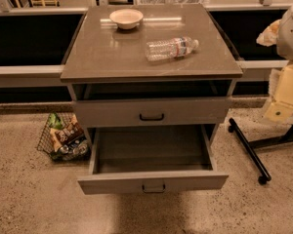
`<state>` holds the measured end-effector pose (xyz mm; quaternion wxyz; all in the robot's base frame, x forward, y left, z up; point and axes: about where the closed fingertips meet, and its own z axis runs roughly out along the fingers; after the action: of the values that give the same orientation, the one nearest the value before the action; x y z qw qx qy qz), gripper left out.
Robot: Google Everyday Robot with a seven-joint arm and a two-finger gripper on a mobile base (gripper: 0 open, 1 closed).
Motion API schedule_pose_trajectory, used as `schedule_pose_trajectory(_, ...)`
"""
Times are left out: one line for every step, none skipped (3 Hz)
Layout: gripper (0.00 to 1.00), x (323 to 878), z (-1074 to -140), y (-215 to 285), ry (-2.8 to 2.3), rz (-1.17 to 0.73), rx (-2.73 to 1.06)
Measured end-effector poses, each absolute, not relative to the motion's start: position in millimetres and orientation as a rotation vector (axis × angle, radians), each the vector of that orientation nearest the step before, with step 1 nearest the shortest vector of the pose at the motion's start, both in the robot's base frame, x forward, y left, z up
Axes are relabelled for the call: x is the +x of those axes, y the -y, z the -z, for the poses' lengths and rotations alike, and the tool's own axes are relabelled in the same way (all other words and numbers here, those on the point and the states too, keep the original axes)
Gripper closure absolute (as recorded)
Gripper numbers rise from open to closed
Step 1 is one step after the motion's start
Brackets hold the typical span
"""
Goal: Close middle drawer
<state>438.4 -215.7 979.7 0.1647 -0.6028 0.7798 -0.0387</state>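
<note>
The middle drawer (154,181) is pulled far out of the grey cabinet (151,67). It has a low flat grey front with a small dark bar handle (154,189). Its long shallow box (151,147) is open to view and looks empty. Above it, the drawer with the taller front panel (151,112) and black handle (152,117) stands only slightly out under the countertop. My gripper is in view. A pale rounded shape (290,28) at the right edge is part of my arm.
A bowl (126,18) and a lying plastic water bottle (171,48) are on the cabinet top. A wire basket of snack packs (63,138) sits on the floor to the left. A black wheeled stand (249,152) is to the right.
</note>
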Motion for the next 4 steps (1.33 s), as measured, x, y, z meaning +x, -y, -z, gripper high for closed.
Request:
schedule_pose_trajectory(0.0,438.4,-979.7,215.7,-2.222,0.11,-1.718)
schedule_pose_trajectory(0.0,440.8,-947.1,215.7,-2.245,0.072,-1.755)
schedule_pose_trajectory(0.0,436.5,-883.9,205.4,-2.224,-0.056,-1.823)
schedule_pose_trajectory(0.0,425.1,-800.8,184.8,-2.175,-0.241,-1.857)
